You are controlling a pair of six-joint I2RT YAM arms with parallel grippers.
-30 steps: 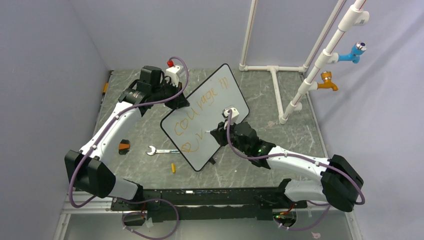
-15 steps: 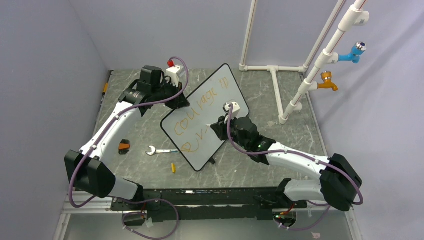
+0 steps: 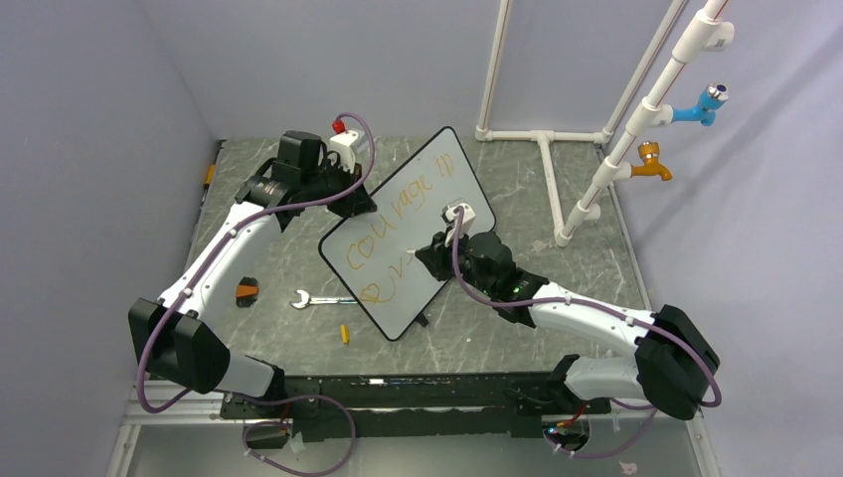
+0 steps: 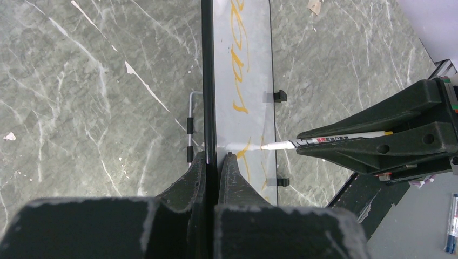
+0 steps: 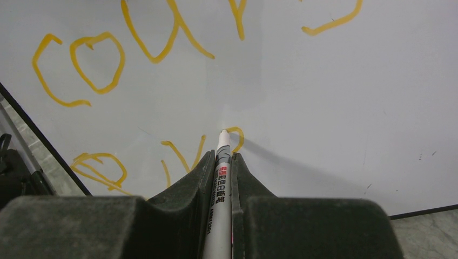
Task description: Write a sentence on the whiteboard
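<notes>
On one whiteboard [image 3: 452, 149], one two-row sentence [image 3: 396, 219], one marker [image 5: 221, 178].

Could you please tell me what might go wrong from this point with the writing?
1. The left gripper pinches only the thin rim of the whiteboard. Pressure from the marker could make the board twist or slip, which would bend the strokes.
2. The right gripper sits close to the sentence, so it might smear the orange letters.

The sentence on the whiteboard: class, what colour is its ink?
Orange; the sentence shows best in the right wrist view.
</notes>
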